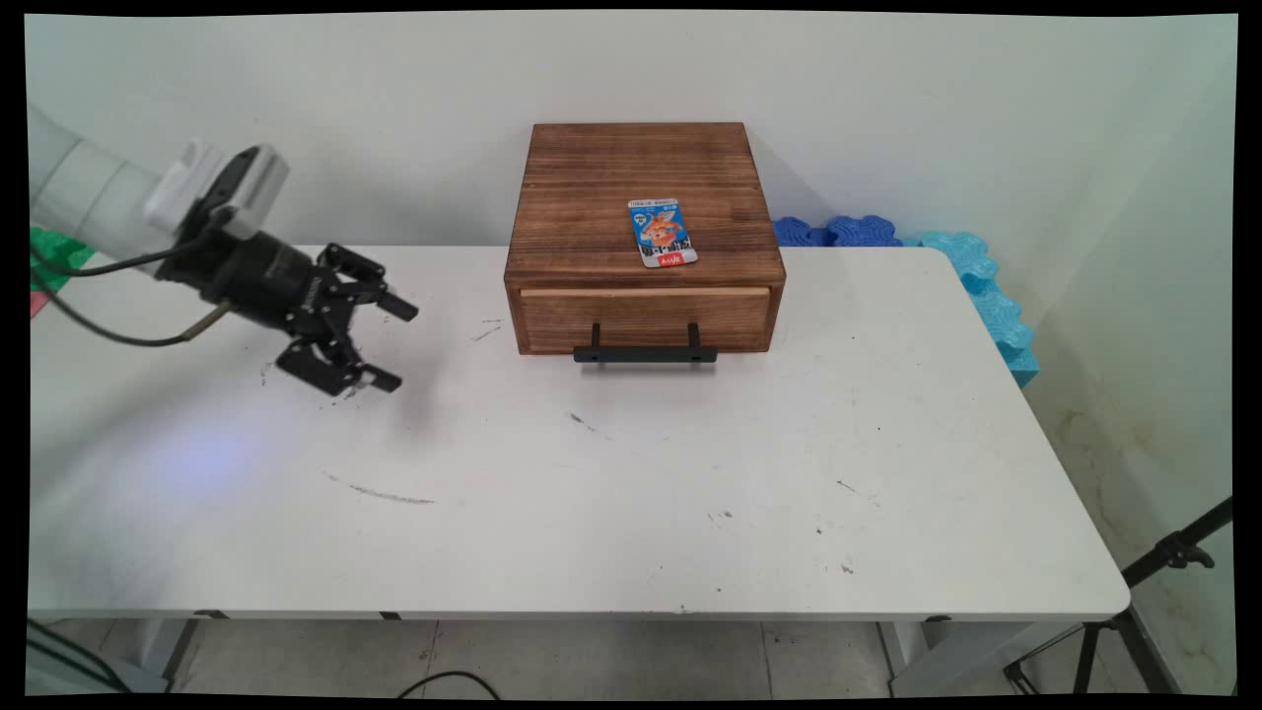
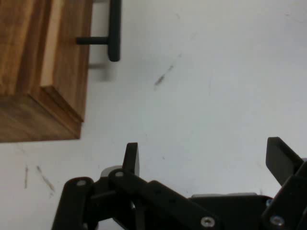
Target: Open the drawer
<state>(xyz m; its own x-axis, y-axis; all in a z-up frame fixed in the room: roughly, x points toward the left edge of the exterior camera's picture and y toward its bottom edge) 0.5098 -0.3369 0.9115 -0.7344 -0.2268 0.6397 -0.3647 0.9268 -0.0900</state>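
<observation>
The black gripper (image 1: 392, 345) hovers low over the left part of the white table (image 1: 631, 493), its two fingers (image 2: 130, 158) spread wide with nothing between them and nothing touched. Farther back and to its right stands a wooden drawer box (image 1: 643, 237), drawer closed, with a black handle (image 1: 646, 353) on its front. A small blue and orange card (image 1: 662, 233) lies flat on the box's top.

Wooden drawer box (image 1: 646, 237), drawer closed; snack packet (image 1: 663, 233) flat on top.
</observation>
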